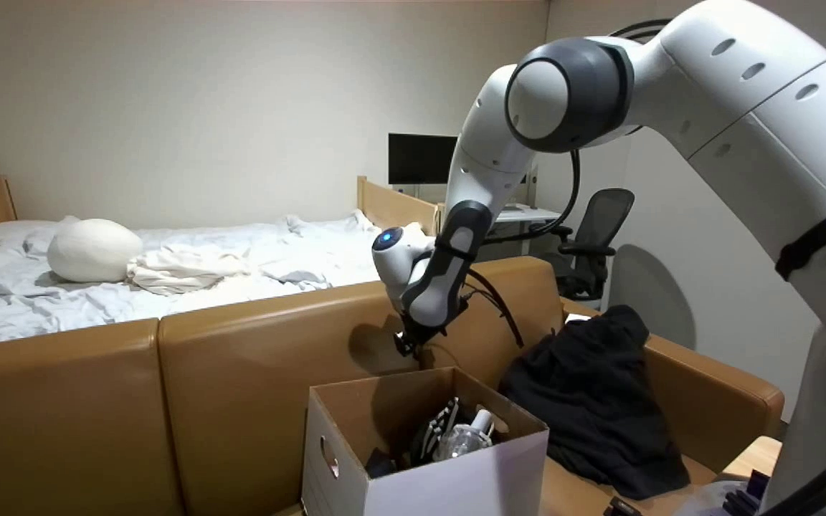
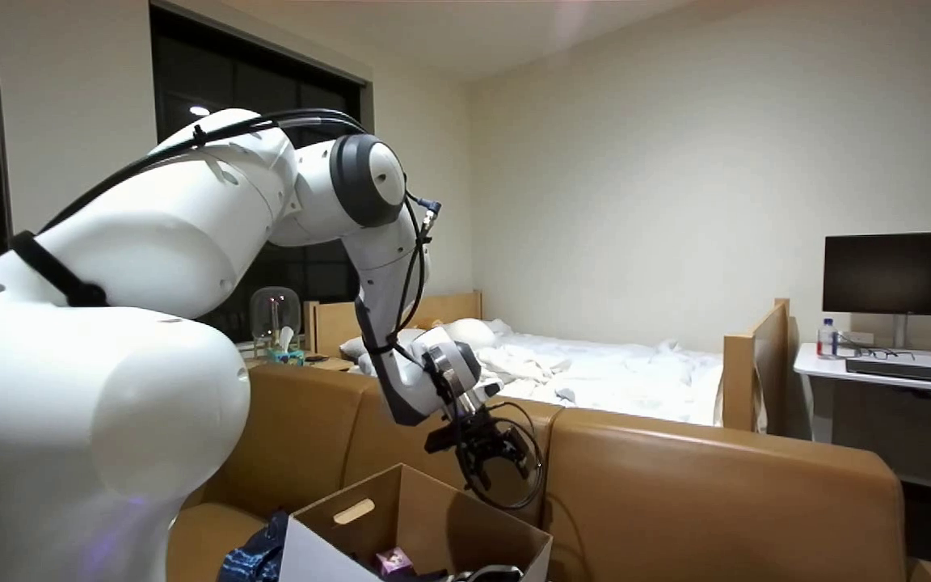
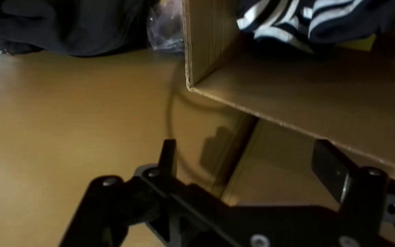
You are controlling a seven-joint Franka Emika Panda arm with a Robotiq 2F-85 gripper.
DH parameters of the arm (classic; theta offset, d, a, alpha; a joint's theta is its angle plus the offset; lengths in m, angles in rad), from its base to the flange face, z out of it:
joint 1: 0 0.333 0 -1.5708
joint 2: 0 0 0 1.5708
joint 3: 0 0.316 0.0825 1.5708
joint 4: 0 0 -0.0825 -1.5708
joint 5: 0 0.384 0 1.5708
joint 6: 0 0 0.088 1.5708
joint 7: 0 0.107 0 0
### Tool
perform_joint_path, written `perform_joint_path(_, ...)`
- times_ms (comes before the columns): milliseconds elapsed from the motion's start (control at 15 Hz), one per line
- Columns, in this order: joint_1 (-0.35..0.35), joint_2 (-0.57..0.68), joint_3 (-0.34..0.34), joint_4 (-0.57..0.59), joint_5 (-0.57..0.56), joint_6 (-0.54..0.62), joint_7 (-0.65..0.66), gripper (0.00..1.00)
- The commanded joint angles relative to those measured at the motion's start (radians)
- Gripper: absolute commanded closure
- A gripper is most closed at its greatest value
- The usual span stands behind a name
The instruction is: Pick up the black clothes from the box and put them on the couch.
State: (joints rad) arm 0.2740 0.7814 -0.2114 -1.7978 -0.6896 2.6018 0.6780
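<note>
The white box (image 1: 456, 487) stands on the tan-brown leather couch (image 1: 262, 351); both also show in an exterior view, the box (image 2: 324, 558) and couch (image 2: 676, 469). A black garment with white stripes (image 1: 433, 433) lies inside the box; it also shows in the wrist view (image 3: 279, 20). A large black clothes heap (image 1: 592, 401) lies on the couch between box and armrest; it also shows in the wrist view (image 3: 67, 31). My gripper (image 3: 243, 144) is open and empty. In an exterior view the gripper (image 2: 506, 453) hangs above the box's back edge, before the couch back.
A clear plastic item (image 1: 464, 438) and a pink item (image 2: 394, 562) are also in the box. A blue-patterned dark cloth (image 2: 255, 554) lies beside it. A clear plastic bag (image 3: 166, 27) is near the heap. A white-sheeted bed (image 1: 327, 251) stands behind the couch.
</note>
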Motion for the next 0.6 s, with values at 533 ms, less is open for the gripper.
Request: perform_joint_path(533,-0.084,0.125,0.125,0.065,0.020,-0.122,-0.512,0.00)
